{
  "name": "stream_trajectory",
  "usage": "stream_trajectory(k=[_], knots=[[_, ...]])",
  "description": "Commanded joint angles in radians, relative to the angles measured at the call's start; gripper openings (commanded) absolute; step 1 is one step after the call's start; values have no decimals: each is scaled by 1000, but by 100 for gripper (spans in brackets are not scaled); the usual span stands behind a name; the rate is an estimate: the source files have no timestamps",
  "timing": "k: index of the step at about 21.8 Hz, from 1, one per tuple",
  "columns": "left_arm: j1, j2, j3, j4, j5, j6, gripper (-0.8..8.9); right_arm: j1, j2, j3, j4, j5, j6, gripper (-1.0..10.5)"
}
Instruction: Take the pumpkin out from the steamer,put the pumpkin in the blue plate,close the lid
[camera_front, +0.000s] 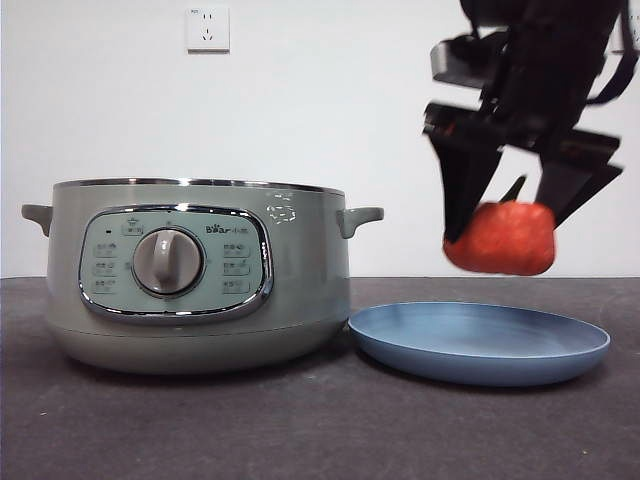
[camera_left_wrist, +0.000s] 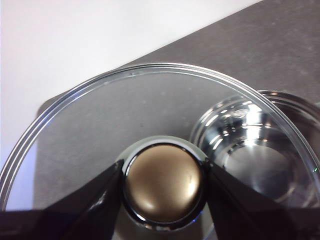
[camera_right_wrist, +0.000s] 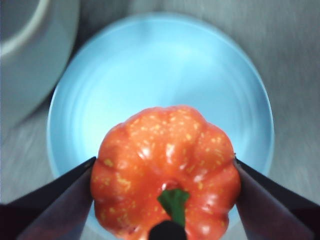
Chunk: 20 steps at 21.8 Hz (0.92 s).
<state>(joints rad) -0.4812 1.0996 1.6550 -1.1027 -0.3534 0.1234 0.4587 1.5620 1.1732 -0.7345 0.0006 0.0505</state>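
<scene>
- Right end effector (camera_front: 500, 235) grips the pumpkin (camera_front: 500, 238) between its jaws, in the air above the blue plate (camera_front: 480, 343).
- Left end effector (camera_left_wrist: 162, 186) clamps the lid (camera_left_wrist: 100, 115) by its knob.

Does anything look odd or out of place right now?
Nothing stands out. The right gripper holds the pumpkin above the plate; the left gripper holds the lid; the steamer stands upright.

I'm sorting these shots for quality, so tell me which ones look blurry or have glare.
Right wrist view: soft and blurred, the blue plate washed out bright under the pumpkin. Left wrist view: sharp glare inside the steamer and on the lid knob. Front view: evenly lit and mostly sharp, but the right gripper and pumpkin are blurred.
</scene>
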Motion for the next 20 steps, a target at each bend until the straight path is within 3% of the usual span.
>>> stream_trajectory(k=[1, 16, 17, 20], knots=[[-2, -8, 15, 48, -5, 9, -13, 2, 55, -11, 42, -2, 12, -7], [-2, -8, 15, 72, -5, 9, -13, 2, 185, -11, 47, -2, -29, 12], [-2, -8, 15, 72, -5, 9, -13, 2, 191, -11, 44, -2, -35, 45], [-2, -8, 15, 72, -4, 9, -13, 2, 200, -11, 42, -1, -33, 303]])
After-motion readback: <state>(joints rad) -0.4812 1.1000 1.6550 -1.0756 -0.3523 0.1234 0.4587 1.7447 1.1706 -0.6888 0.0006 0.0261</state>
